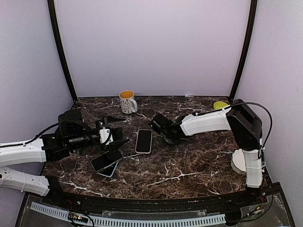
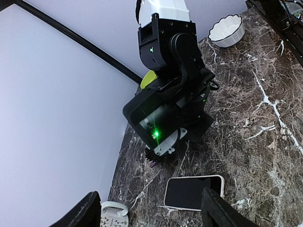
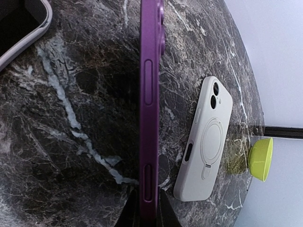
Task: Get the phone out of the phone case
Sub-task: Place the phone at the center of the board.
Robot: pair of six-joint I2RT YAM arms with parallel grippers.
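My right gripper (image 3: 149,210) is shut on the lower end of a purple phone case (image 3: 150,94). The case stands edge-on above the marble, so I cannot tell whether a phone sits in it. In the top view that gripper (image 1: 164,130) hovers mid-table, just right of a white-cased phone (image 1: 144,141) lying screen up. My left gripper (image 1: 112,132) stands open to the left of that phone with nothing between its fingers. The left wrist view shows the white-cased phone (image 2: 194,191) on the table beyond the left gripper (image 2: 150,202).
A white case (image 3: 203,142) lies back up beside a yellow-green cup (image 3: 260,158). A dark phone (image 1: 106,161) overlaps a bluish one near the left arm. A mug (image 1: 128,101) stands at the back, and a white bowl (image 2: 227,30) sits by the right arm's base.
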